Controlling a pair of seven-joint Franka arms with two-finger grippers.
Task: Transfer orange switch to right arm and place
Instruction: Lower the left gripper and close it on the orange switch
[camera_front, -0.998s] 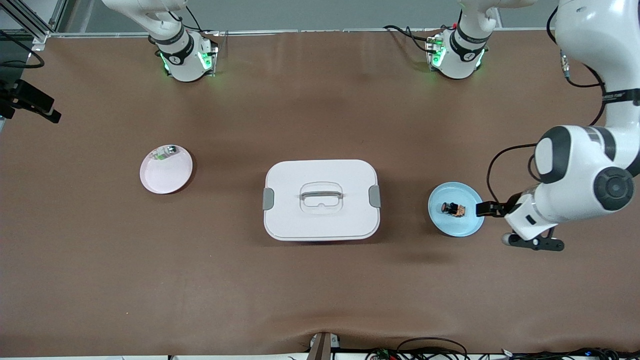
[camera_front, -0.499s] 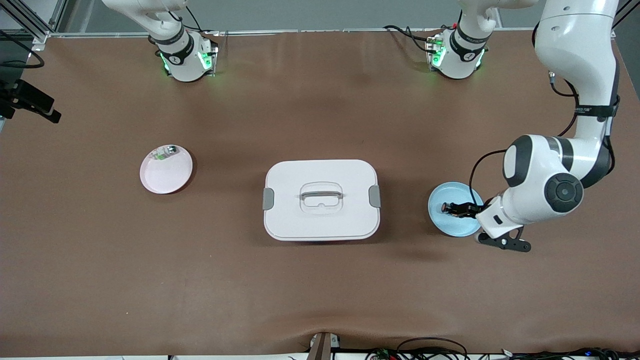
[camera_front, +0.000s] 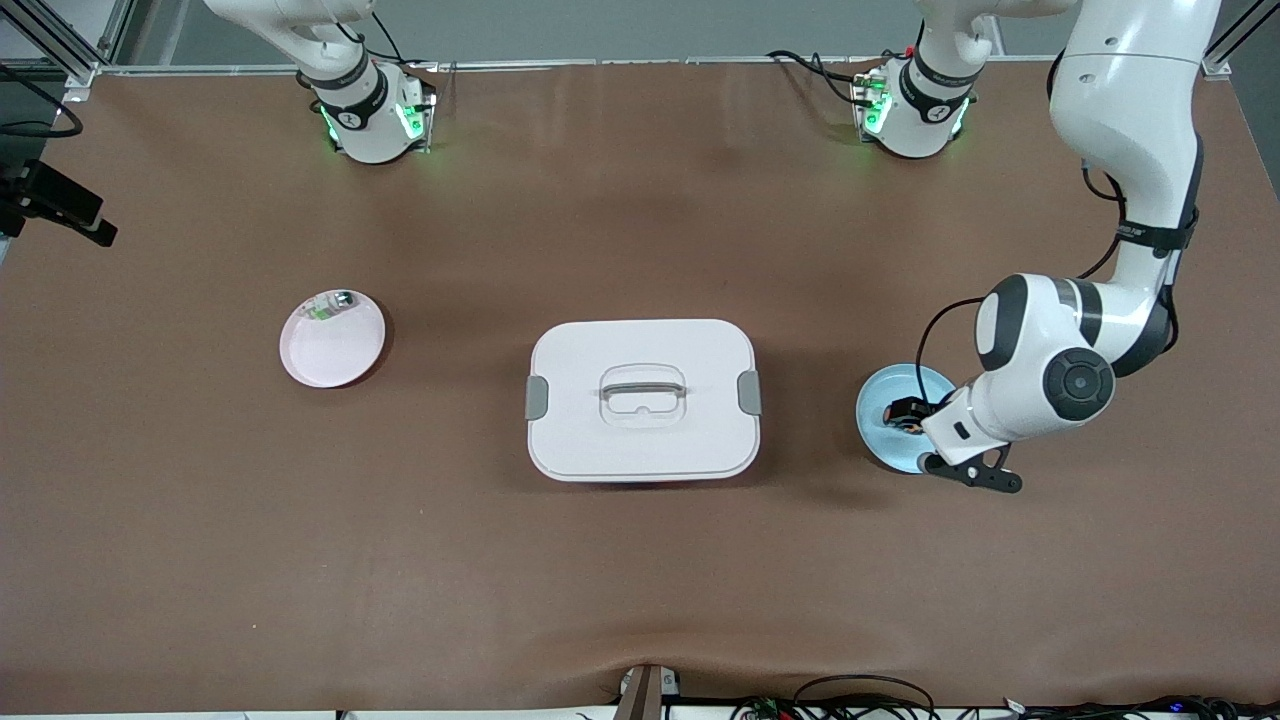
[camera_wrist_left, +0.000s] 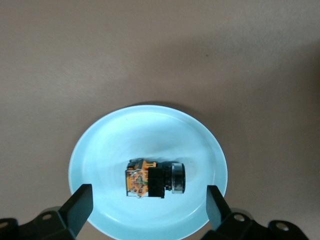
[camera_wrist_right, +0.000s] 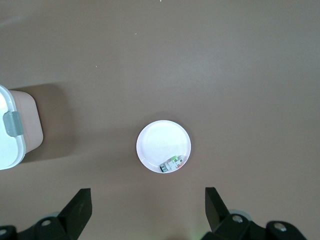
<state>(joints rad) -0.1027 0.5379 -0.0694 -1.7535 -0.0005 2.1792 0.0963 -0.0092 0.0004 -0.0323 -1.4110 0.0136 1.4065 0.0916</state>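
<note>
**Desk:** Where's the orange switch (camera_wrist_left: 155, 178)?

**Me:** I see it lying on its side near the middle of the blue plate (camera_wrist_left: 100, 150). Taking the white lidded box (camera_front: 640, 400) as the centre of the dial in my front view, that plate sits at three o'clock, toward the left arm's end of the brown table (camera_front: 640, 200).

**Desk:** And the left gripper (camera_wrist_left: 148, 200)?

**Me:** I have it low over the blue plate. Its jaws are spread wide and hold nothing. One finger stands to each side of the switch, clear of it.

**Desk:** The right one?

**Me:** The right gripper (camera_wrist_right: 147, 200) waits high above the table, jaws also fully apart and empty. Below it I see the pink plate (camera_wrist_right: 155, 140), at about ten o'clock from the box. A small white, green and silver part (camera_wrist_right: 171, 163) rests at that plate's twelve o'clock edge in the front view.
</note>
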